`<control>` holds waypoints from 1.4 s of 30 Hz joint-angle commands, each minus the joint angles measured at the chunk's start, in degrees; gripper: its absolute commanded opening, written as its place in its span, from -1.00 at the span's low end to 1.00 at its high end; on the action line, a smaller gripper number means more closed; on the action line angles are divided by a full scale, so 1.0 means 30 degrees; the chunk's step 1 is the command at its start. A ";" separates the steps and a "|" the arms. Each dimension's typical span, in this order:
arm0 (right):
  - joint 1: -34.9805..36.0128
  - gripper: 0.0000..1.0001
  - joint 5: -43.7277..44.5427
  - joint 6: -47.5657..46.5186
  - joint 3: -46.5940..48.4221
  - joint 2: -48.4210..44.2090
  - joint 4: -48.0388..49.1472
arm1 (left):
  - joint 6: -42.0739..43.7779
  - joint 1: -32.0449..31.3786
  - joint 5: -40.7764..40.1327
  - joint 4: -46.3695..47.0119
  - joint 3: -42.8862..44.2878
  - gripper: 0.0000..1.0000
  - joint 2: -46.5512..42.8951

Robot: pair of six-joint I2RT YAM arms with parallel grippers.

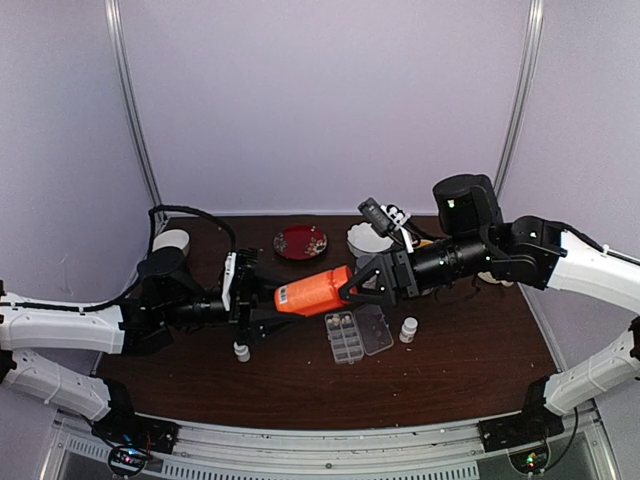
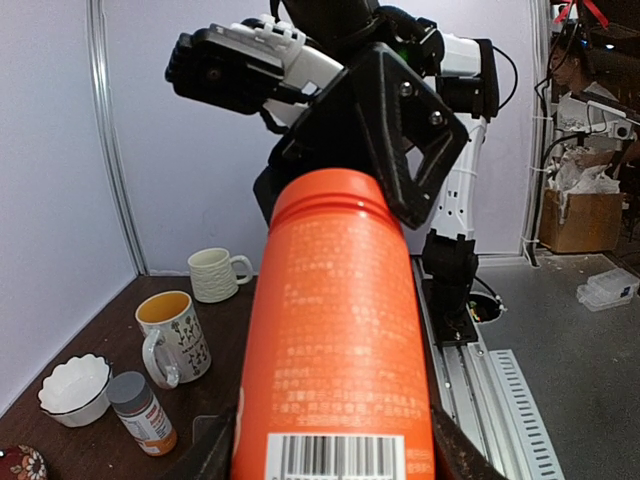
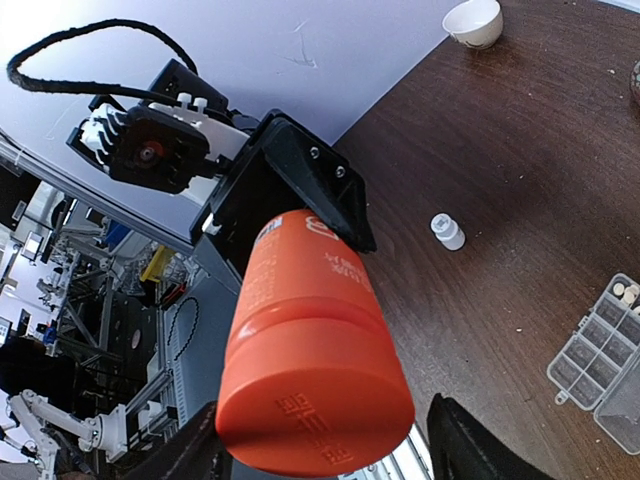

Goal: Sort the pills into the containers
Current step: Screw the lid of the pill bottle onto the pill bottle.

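Note:
My left gripper is shut on the lower half of an orange-red bottle, holding it level above the table. In the left wrist view the bottle fills the frame between the dark fingers. My right gripper stands open around the bottle's cap end. In the right wrist view the cap faces the camera, with a gap between it and the right-hand finger. The clear pill box lies open below the bottle. A few pale pills sit in two cells of the containers.
Small white bottles stand right of the box and under the left arm. At the back are a red plate, a white bowl and a white cup. Two mugs and a grey-capped bottle stand nearby.

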 commanded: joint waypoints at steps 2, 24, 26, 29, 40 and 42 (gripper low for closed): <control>-0.0070 0.29 -0.0668 0.0177 0.0418 0.0070 0.0992 | 0.0275 0.0050 0.0138 0.1062 -0.0077 -0.97 -0.0494; -0.0033 -0.50 -0.1656 -1.6682 -0.1499 -0.2518 0.2934 | 0.0222 0.0039 0.0231 0.1098 0.0014 -0.97 -0.0391; -0.0033 -0.51 -0.1646 -2.0274 -0.1195 -0.2759 0.2140 | 0.0160 0.0042 0.0218 0.1181 -0.0014 -0.98 -0.0385; -0.0060 -0.59 -0.0284 -2.3424 -0.1300 -0.3059 0.2364 | 0.0100 0.0058 0.0224 0.1230 -0.0047 -0.97 -0.0426; -0.0410 -1.00 0.4136 -1.8600 -0.3980 -0.5634 0.5663 | 0.0246 0.0057 -0.0272 0.0197 -0.0072 -0.97 0.0081; -0.0418 -1.00 0.5171 -1.6475 -0.5399 -0.6613 0.6669 | 0.0289 0.0055 -0.0645 -0.0710 0.0233 -0.99 0.0574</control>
